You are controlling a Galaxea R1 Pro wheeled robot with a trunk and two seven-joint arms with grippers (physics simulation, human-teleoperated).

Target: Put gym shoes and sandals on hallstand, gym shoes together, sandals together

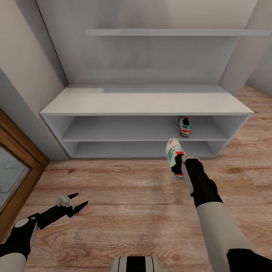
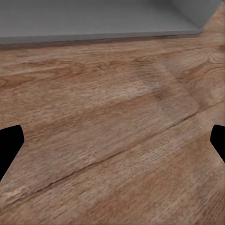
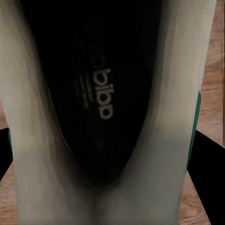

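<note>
One gym shoe [image 1: 184, 126] already sits on the hallstand [image 1: 147, 104] upper shelf, right of centre frame. Second gym shoe [image 1: 174, 157] is clamped at its heel end by right gripper [image 1: 184, 163] just below/in front of the rack, lower-centre right, not yet placed. Left gripper [image 1: 77, 201], lower left, spread wide w/ nothing in it above corridor floor [image 1: 132, 204]; sandals left to do, as far as I can judge.

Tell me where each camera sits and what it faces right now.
Head: high, looking down at the light-grey hallstand, a cream-white green-striped sneaker on its shelf, both arms.
Left wrist: faces the wood-grain plank floor; black fingertips at the edges.
Right wrist: looks into the held sneaker.
Shared: held sneaker, right gripper.
</note>
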